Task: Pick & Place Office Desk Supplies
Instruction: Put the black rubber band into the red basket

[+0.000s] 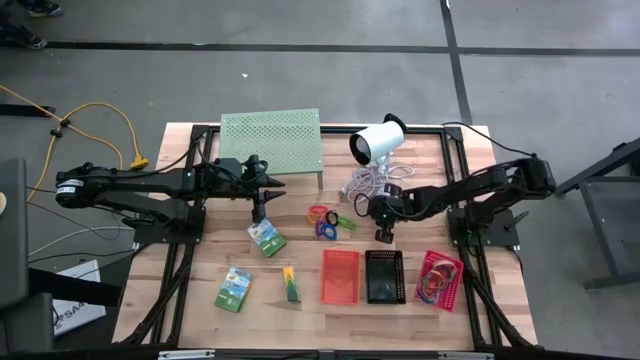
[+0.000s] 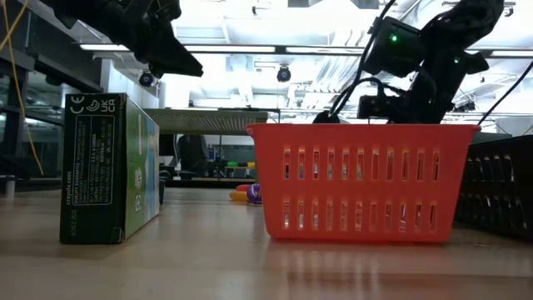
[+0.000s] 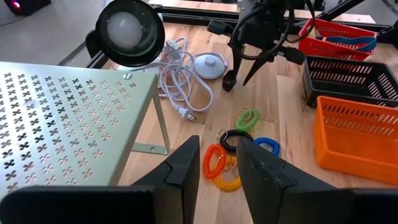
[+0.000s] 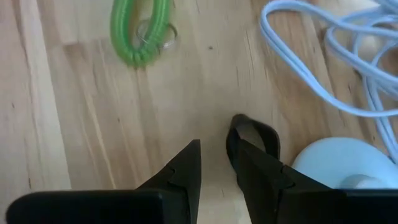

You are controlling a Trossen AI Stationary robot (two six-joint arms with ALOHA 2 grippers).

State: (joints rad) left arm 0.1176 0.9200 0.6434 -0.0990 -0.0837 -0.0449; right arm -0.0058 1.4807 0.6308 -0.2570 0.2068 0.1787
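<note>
The right hand (image 4: 214, 149) hangs low over the tabletop (image 1: 300, 310), fingers narrowly parted and empty, beside the white cable (image 4: 323, 68) and near a green coil (image 4: 140, 31). The left hand (image 3: 214, 155), narrowly parted and empty, hovers by the perforated stand (image 3: 68, 118). Red basket (image 1: 339, 275), black basket (image 1: 384, 276) and pink basket (image 1: 440, 280) sit in a row; three green packs (image 1: 232, 288) lie apart.

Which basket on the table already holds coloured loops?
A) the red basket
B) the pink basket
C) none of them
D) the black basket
B: in the high view the pink basket holds blue and red loops, while the red basket and the black basket show none.
</note>
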